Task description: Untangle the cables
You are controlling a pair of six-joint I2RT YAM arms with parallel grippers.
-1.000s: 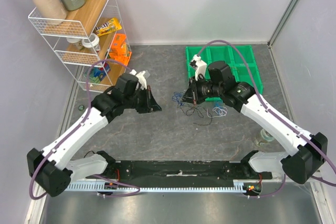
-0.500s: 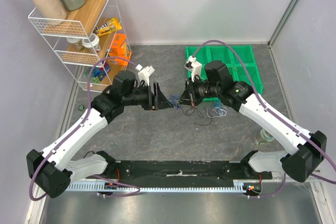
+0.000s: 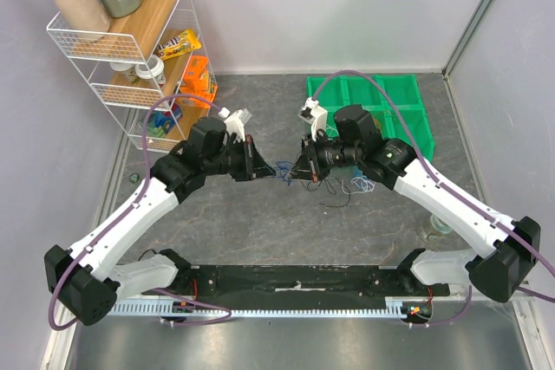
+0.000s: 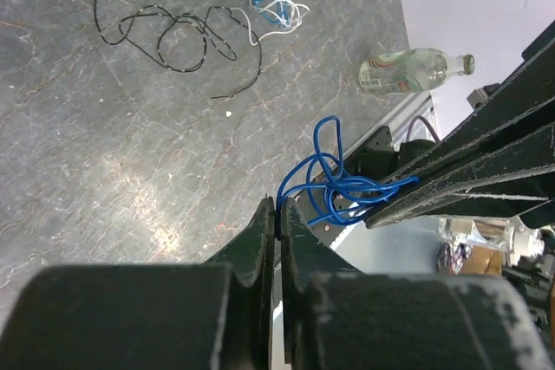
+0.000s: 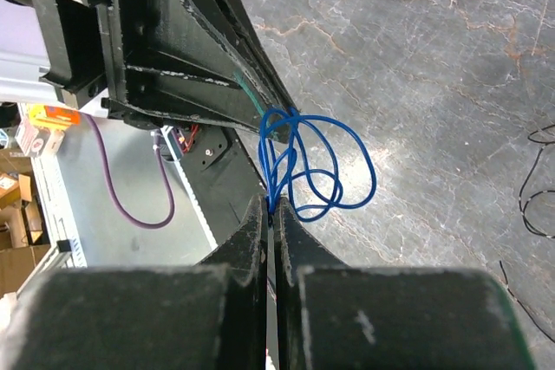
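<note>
A small bunch of blue cable (image 3: 283,168) hangs above the table between my two grippers. My left gripper (image 3: 270,168) is shut on one strand of that blue cable (image 4: 334,181), its jaws pinched together at the tip (image 4: 277,210). My right gripper (image 3: 296,169) is shut on the other side of the blue cable (image 5: 330,171), at its tip (image 5: 271,206). The two grippers point at each other, nearly touching. A black cable (image 4: 178,34) and a blue and white bunch (image 4: 274,1) lie loose on the table beyond them.
A green compartment tray (image 3: 409,113) sits at the back right. A white wire shelf rack (image 3: 130,49) with bottles and packets stands at the back left. A clear bottle (image 4: 408,71) lies near the right arm's base. Black cable (image 3: 335,190) lies under the right arm.
My left gripper has moved slightly towards the right one, opened, and shut on the blue cable. The right gripper has carried the cable slightly left.
</note>
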